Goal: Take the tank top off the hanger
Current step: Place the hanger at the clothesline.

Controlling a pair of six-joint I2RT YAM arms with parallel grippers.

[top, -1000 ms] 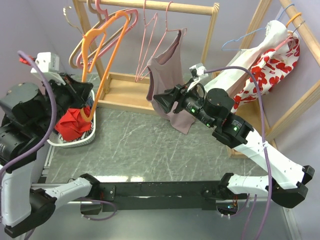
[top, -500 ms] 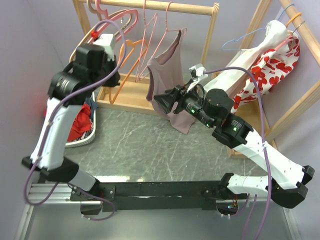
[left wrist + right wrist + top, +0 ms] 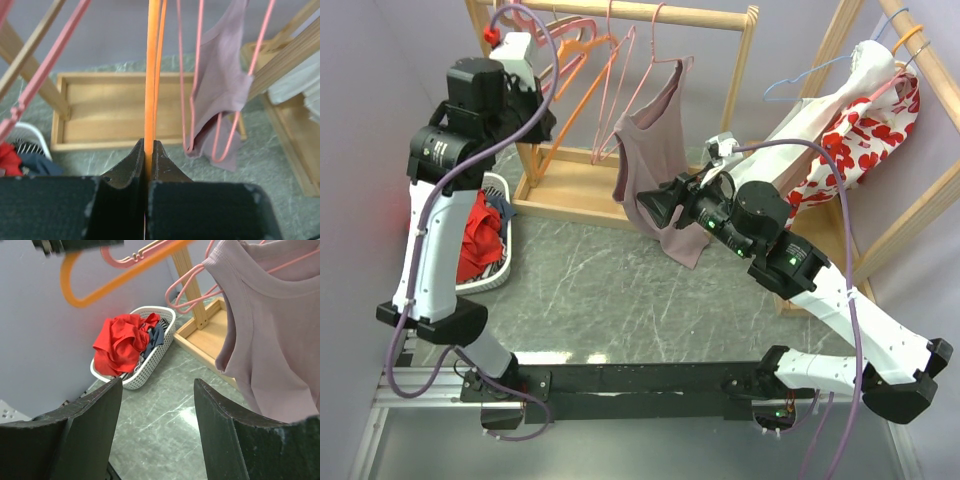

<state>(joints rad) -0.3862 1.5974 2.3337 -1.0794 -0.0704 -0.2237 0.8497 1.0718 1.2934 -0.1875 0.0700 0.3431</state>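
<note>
A mauve tank top (image 3: 655, 150) hangs from a pink hanger (image 3: 617, 70) on the wooden rail (image 3: 650, 13). It also shows in the left wrist view (image 3: 220, 85) and in the right wrist view (image 3: 270, 340). My right gripper (image 3: 655, 205) is open and empty, level with the top's lower left edge and close beside it (image 3: 157, 395). My left gripper (image 3: 542, 125) is raised at the left end of the rack. It is shut on an empty orange hanger (image 3: 151, 75), which slants up toward the rail (image 3: 585, 85).
A white basket (image 3: 498, 275) with red and dark clothes sits at the left. The rack's wooden base (image 3: 575, 190) lies behind it. A second rack at the right holds a white garment and a red-patterned garment (image 3: 855, 135). More pink hangers (image 3: 565, 35) hang at the rail's left end.
My left arm has swung across from the basket to the rack's left end, carrying the orange hanger toward the rail. My right arm has barely moved.
</note>
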